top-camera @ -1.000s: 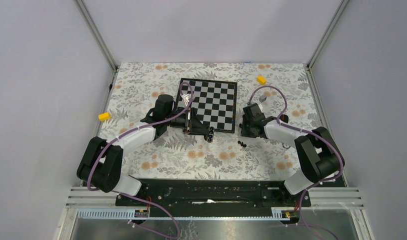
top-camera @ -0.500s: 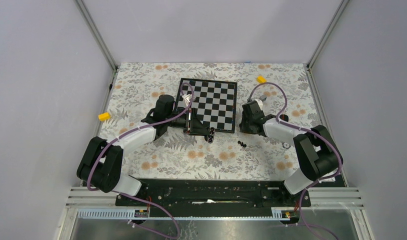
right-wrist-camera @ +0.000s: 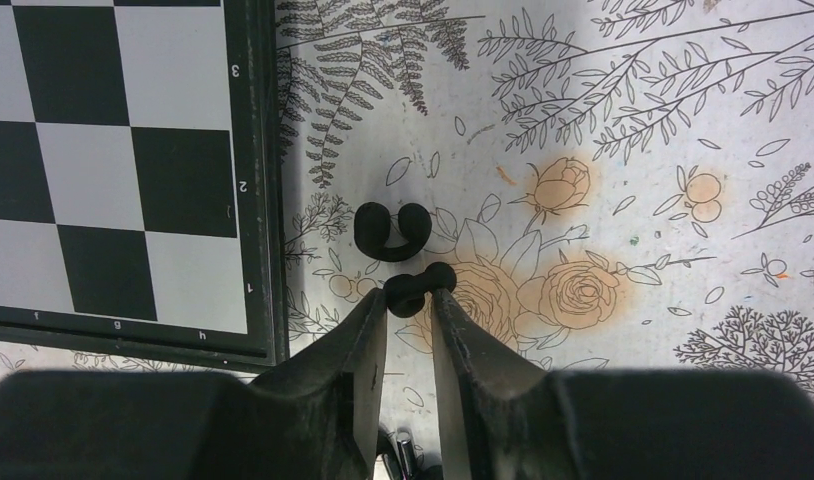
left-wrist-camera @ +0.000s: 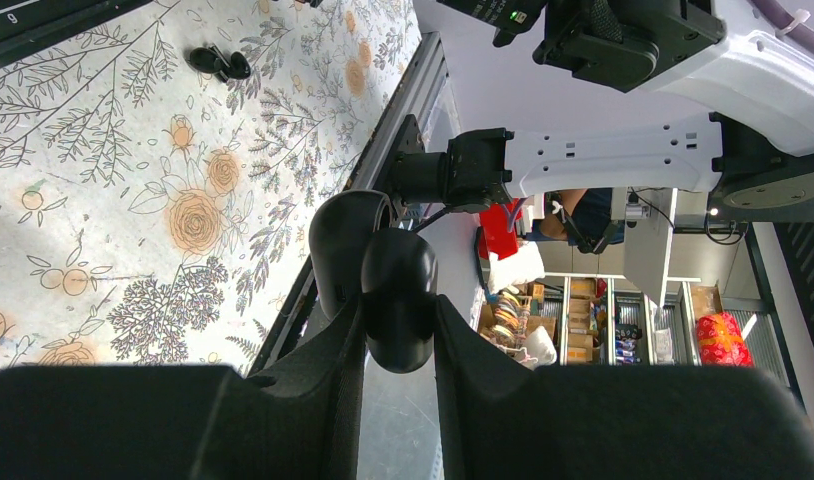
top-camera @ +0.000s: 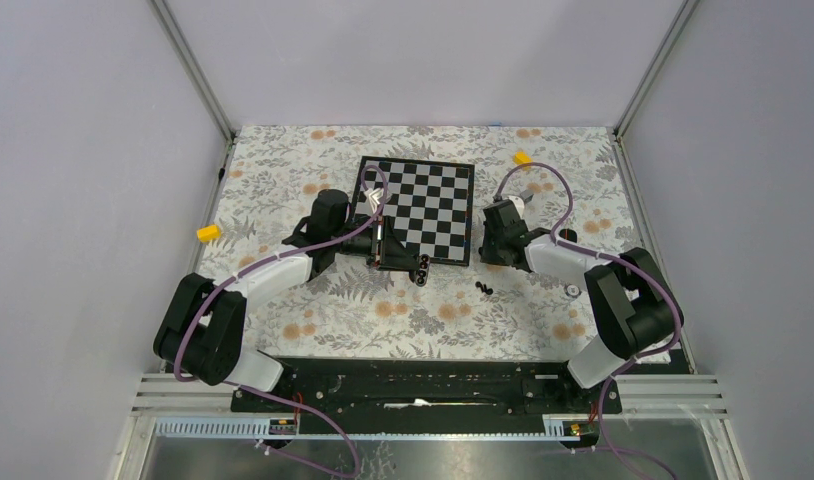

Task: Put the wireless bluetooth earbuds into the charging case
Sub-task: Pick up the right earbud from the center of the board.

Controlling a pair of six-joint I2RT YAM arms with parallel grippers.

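My left gripper [left-wrist-camera: 398, 325] is shut on the charging case [left-wrist-camera: 398, 290], a black rounded pebble whose two halves show above the fingers. From above, the case [top-camera: 421, 268] hangs off the chessboard's near edge, in my left gripper [top-camera: 411, 260]. My right gripper [right-wrist-camera: 411, 298] points down beside the board's near right corner. Its fingertips pinch a small black earbud [right-wrist-camera: 419, 286], and another earbud [right-wrist-camera: 391, 230] lies on the cloth just beyond. From above, my right gripper [top-camera: 491, 255] hides its own fingertips. Two black earbuds [top-camera: 484, 289] lie on the cloth just nearer than it.
The chessboard [top-camera: 433, 200] lies mid-table, its right edge [right-wrist-camera: 253, 180] close to my right fingers. Yellow blocks sit at the left [top-camera: 208, 233] and far right [top-camera: 523, 159]. A small silvery ring [top-camera: 572, 290] lies by the right arm. The black front rail [left-wrist-camera: 383, 150] borders the flowered cloth.
My right gripper has shifted slightly farther away, with its jaws closing a little. The left arm and the case have not moved.
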